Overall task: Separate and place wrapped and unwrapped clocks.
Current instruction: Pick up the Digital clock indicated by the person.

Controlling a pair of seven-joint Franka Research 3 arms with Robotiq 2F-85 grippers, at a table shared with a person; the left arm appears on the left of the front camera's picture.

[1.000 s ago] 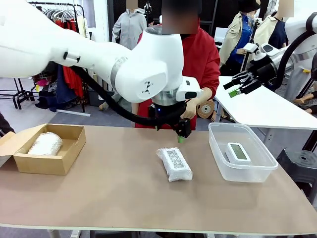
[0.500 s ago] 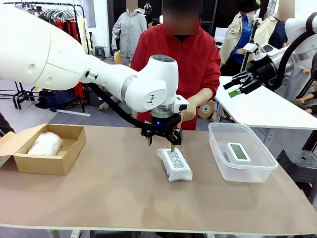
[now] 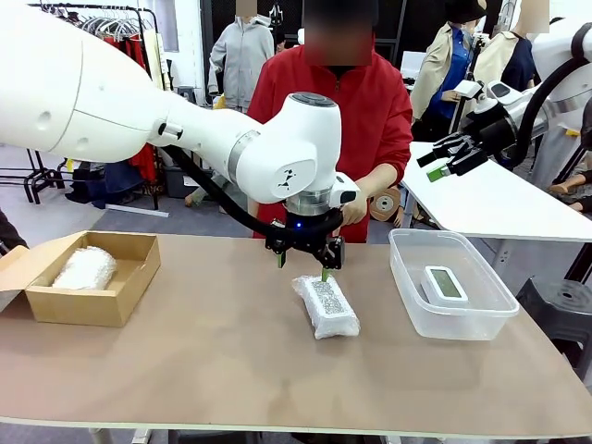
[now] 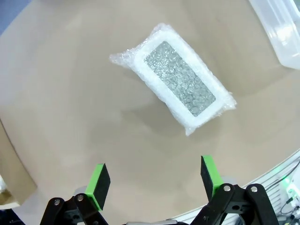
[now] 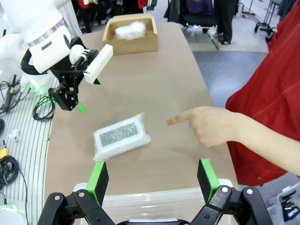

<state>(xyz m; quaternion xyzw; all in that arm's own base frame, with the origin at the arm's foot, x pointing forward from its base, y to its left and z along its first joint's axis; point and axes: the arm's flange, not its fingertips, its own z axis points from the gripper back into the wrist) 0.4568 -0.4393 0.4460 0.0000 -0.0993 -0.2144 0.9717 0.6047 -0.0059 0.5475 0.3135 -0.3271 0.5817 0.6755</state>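
Brown board covers the bench (image 3: 185, 370), with clothes racks and other people beyond its far edge. Near the middle lies a wrapped clock (image 3: 326, 306), flat and face up, its grey screen dim through the bubble wrap. The left tool (image 3: 302, 267) hovers well above the bench, jaws wide and empty. The right tool (image 3: 435, 166) hangs high at the right, also wide and empty.

A second wrapped clock (image 3: 85, 268) rests in the cardboard box (image 3: 129, 287) at the left. The bare clock (image 3: 444, 283) sits in the clear tub (image 3: 407, 277) at the right.

The middle parcel looks light. The wrap is soft and probably slick, so the pads will likely sink in before they meet the hard case. The best hold seems to be across the two long sides at mid-length. The frilled ends are loose film and would give way. The screen side may be fragile, so a gentle squeeze is wise.

From the front, the left tool's finger overlaps the parcel's far end, so contact is hard to judge. The left wrist view shows the parcel ahead of the pads and apart from them. What the boxed lump holds cannot be read through its wrap. The person's hand (image 5: 206, 124) points over the bench towards the parcel, its arm cut off by the frame.
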